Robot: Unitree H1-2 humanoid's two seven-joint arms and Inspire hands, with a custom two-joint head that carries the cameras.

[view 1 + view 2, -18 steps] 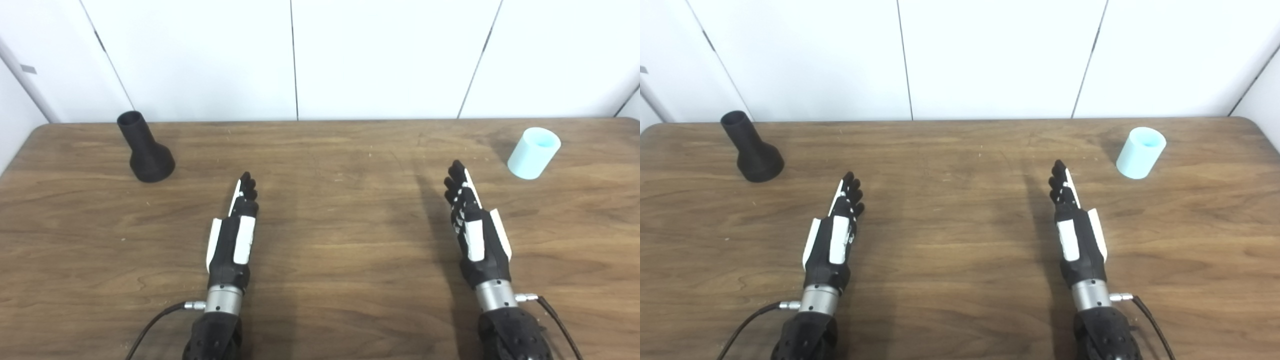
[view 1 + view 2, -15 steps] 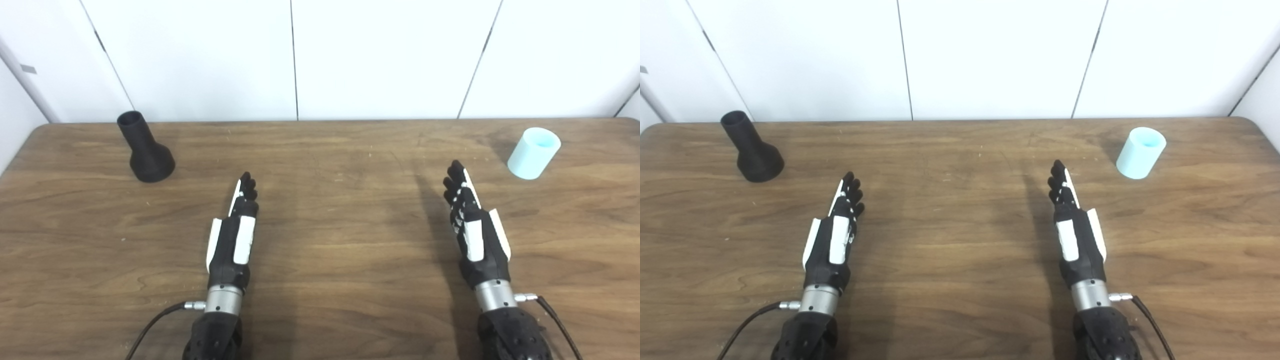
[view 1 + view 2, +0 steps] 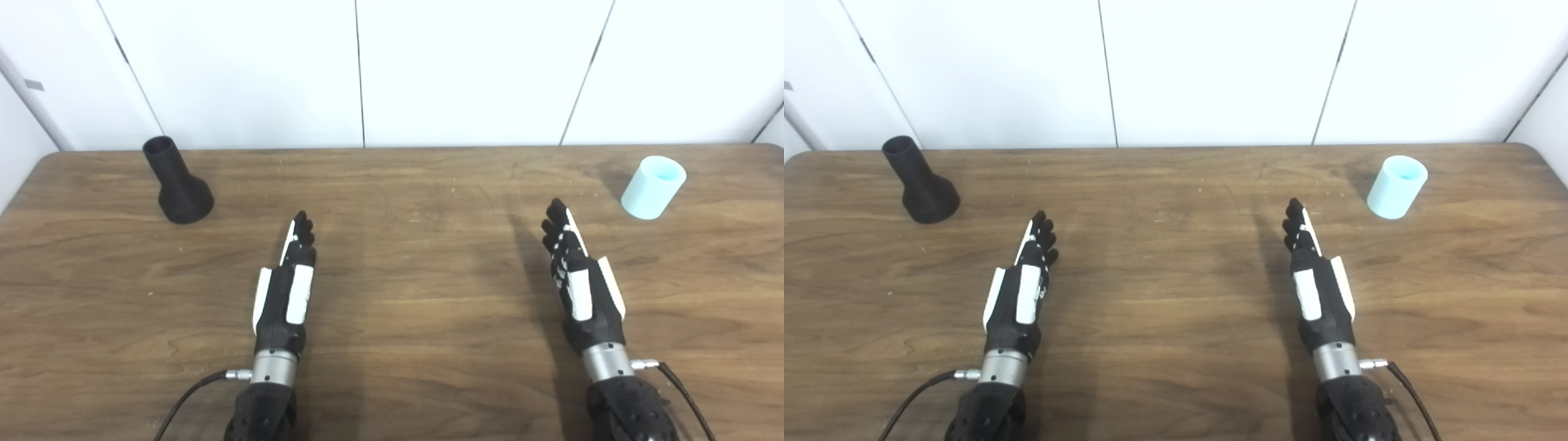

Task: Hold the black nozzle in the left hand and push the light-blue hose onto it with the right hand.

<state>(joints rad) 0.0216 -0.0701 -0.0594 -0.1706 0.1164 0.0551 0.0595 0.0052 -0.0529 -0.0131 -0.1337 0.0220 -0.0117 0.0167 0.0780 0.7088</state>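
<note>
While neither part is held yet, the left eye view shows the black nozzle [image 3: 177,182] standing on its flared base at the far left of the wooden worktop [image 3: 404,306], its long axis close to upright and leaning a little, narrow open mouth up and toward the back wall. The left hand [image 3: 288,282] lies flat and empty, fingers straight and close together, nearer the camera than the nozzle and well apart from it. The right hand [image 3: 579,275] is likewise extended and holds nothing.

In the right eye view the light-blue hose [image 3: 1396,187], a short open tube, stands on end far across the worktop from the nozzle, its axis near upright and its open mouth up. The right hand [image 3: 1317,282] sits nearer the camera than the hose, apart from it; the left hand [image 3: 1023,288] is again empty and outstretched.

The risks, as I judge them: the nozzle's narrow neck over a wide base could tip if the left hand strikes it from the side, and the light tube could roll away if knocked over. Later, axes not lined up at the join would likely jam the push.
</note>
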